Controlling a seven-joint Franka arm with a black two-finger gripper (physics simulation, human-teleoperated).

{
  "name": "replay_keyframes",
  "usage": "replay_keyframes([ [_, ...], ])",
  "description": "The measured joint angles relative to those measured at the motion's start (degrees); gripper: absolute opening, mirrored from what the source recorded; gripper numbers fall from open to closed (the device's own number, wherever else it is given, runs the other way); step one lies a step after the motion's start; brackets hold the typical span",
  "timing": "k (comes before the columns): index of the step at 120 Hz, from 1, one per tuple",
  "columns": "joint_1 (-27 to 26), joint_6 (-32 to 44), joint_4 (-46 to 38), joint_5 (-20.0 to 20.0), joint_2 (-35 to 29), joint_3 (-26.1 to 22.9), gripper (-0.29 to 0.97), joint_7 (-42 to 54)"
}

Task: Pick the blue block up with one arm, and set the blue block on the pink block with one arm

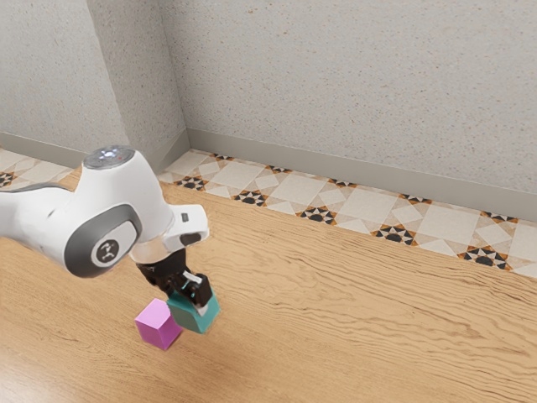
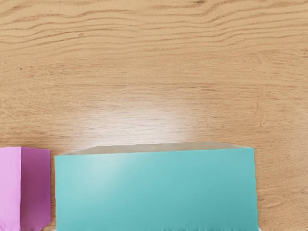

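In the lower left of the exterior view, the hand (image 1: 191, 295) pinches the blue block (image 1: 200, 317) from two sides, the block slightly tilted over the wooden bench (image 1: 352, 319). The pink block (image 1: 157, 324) stands just left of it; the wrist view shows a thin gap between them. Tiled floor (image 1: 377, 210) lies beyond.

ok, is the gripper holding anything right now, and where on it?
The gripper appears shut on the blue block, fingers on two opposite sides of its upper part, beside the pink block.
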Motion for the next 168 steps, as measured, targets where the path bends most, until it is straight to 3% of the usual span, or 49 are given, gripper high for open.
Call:
replay_keyframes([
  [27, 0.0, -1.5, -3.2, 2.3, -3.0, 5.2, 0.37, 2.3],
  [59, 0.0, -2.5, -2.6, 6.5, -1.8, 10.4, 0.37, 5.1],
  [103, 0.0, -2.9, -1.7, 9.1, -1.0, 12.5, 0.36, 7.5],
  [168, 0.0, -2.7, 1.7, 9.5, 2.7, 13.0, 0.36, 9.7],
])
